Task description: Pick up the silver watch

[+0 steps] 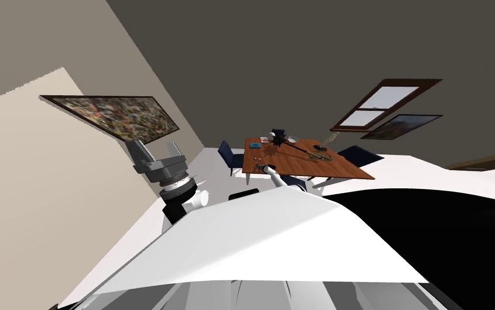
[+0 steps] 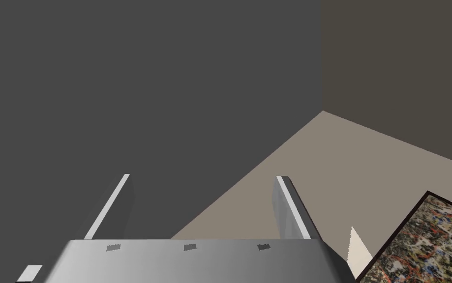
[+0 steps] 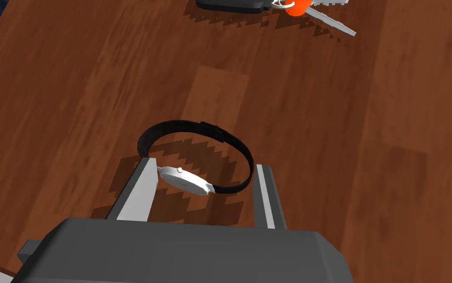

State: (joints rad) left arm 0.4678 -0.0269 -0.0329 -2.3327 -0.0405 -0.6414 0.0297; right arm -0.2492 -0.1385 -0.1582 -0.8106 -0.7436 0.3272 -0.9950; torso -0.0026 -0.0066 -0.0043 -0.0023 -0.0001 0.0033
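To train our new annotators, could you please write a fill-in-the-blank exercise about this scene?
The watch sits between the fingers of the ___ hand. Its strap is ___. The keys beyond it carry an ___ tag. The left hand has its fingers ___.
Missing: right, black, orange, open.

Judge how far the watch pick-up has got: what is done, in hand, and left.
Done: the right gripper is at the watch on the brown table, one finger on each side. In hand: the grasp; the fingers look closed against the case and strap. Left: the lift; the watch sits close over its shadow on the table. The left gripper is open, raised aside.
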